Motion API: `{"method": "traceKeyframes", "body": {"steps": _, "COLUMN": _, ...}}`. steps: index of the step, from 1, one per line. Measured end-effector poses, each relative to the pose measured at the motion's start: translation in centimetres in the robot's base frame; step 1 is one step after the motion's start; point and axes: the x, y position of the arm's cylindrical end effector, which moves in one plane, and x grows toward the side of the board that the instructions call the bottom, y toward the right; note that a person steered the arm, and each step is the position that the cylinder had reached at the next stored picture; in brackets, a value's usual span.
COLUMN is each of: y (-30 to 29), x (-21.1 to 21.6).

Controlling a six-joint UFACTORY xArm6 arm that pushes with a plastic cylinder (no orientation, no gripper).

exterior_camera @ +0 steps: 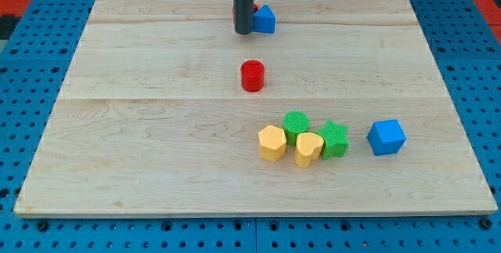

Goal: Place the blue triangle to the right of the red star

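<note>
Blue triangle (264,19) sits at upper centre of the frame, touching the rod's right side. The red star (254,9) is almost wholly hidden behind the rod. The tip (243,32) grips nothing. Any further push should be short, lest the star shift.

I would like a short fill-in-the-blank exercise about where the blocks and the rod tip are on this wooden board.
1. The blue triangle block lies just to the view's ____ of my tip.
2. The red cylinder block stands alone, toward the view's ____ from my tip.
3. The green star block touches the ____ heart-shaped block.
4. The blue cube block sits at the view's ____ end of the bottom group.

Missing words: right; bottom; yellow; right
</note>
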Motion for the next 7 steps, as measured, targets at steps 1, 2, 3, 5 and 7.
{"method": "traceKeyframes", "body": {"steps": 1, "y": 0.4, "x": -0.1}}
{"method": "traceKeyframes", "body": {"steps": 2, "y": 2.6, "x": -1.9}}
{"method": "traceKeyframes", "body": {"steps": 3, "y": 4.3, "x": -3.4}}
{"method": "traceKeyframes", "body": {"steps": 5, "y": 5.7, "x": -4.0}}
{"method": "traceKeyframes", "body": {"steps": 7, "y": 8.7, "x": -4.0}}
